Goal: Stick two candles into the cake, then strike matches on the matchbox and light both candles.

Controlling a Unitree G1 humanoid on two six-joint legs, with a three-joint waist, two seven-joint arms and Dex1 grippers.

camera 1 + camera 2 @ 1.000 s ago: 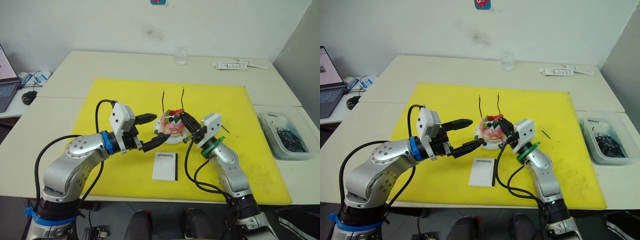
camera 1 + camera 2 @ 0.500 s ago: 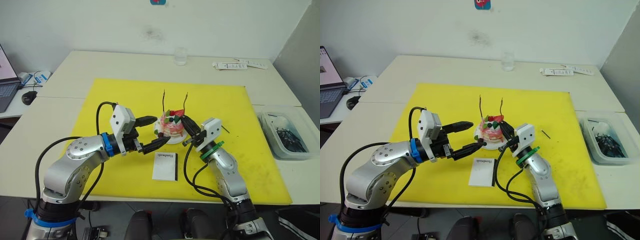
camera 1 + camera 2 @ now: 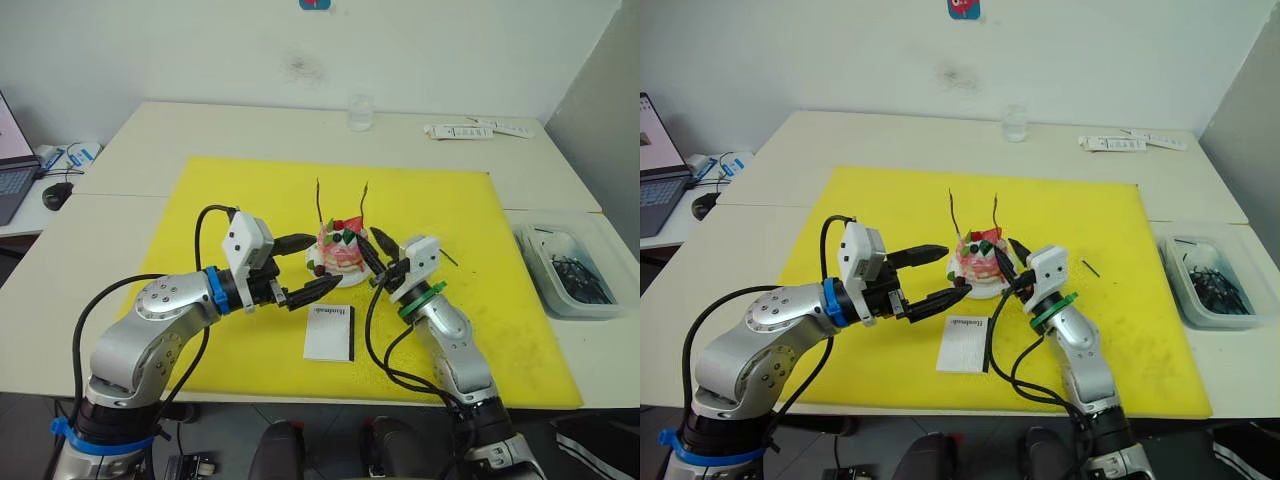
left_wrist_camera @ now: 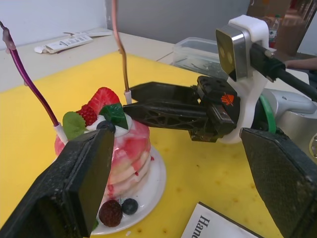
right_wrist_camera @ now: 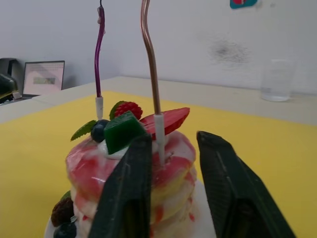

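Candles stand in the cake, both grippers open around it.

Nearest lies the matchbox (image 3: 331, 332), flat on the yellow mat (image 3: 240, 190), just near of the cake (image 3: 341, 251). The cake sits on its white plate (image 4: 154, 179) mid-mat, with the two candles (image 5: 151, 74) planted upright in its top, white ends down among the strawberry and leaf. The left gripper (image 3: 307, 266) reaches in from the left, its fingers spread wide on either side of the plate's left edge. The right gripper (image 3: 376, 259) comes from the right, jaws parted, its tips close against the cake's right side by the nearer candle. Far right on the surface sits a clear bin (image 3: 572, 265); a glass (image 3: 360, 113) stands beyond the mat.
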